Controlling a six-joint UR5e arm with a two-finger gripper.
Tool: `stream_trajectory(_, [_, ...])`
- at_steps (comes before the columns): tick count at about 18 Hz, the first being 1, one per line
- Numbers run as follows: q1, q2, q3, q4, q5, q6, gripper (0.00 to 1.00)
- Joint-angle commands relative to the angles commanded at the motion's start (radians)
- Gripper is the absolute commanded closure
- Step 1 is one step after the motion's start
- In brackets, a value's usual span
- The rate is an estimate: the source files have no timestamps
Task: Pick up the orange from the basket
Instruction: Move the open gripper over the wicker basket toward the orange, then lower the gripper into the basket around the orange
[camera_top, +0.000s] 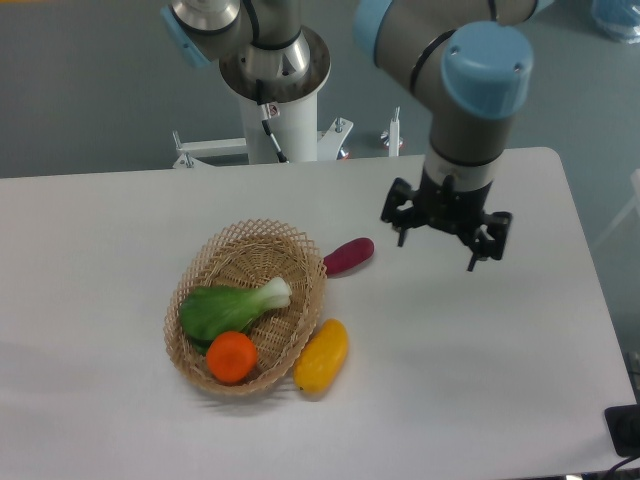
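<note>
on the table's left side sits the basket, the orange at its near end, pressed against the green vegetable. a yellow fruit lies just outside the rim, a purple one beyond. well right hangs the gripper, fingers apart, empty, i think. coming down, a finger could snag the vegetable or the wicker rim.

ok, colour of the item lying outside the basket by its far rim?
Dark purple-magenta item, clearest in the fixed camera view, just right of the basket.
</note>
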Motion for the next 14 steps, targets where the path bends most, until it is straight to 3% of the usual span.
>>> stream_trajectory(2, [-0.043, -0.009, -0.005, 0.020, -0.002, -0.141, 0.00])
stream_trajectory(7, [-0.198, -0.031, -0.141, 0.175, -0.023, -0.338, 0.00])
stream_trajectory(10, [-0.268, -0.044, -0.166, 0.257, -0.031, -0.367, 0.00])
stream_trajectory(14, [-0.324, -0.098, -0.167, 0.314, -0.054, -0.378, 0.00])
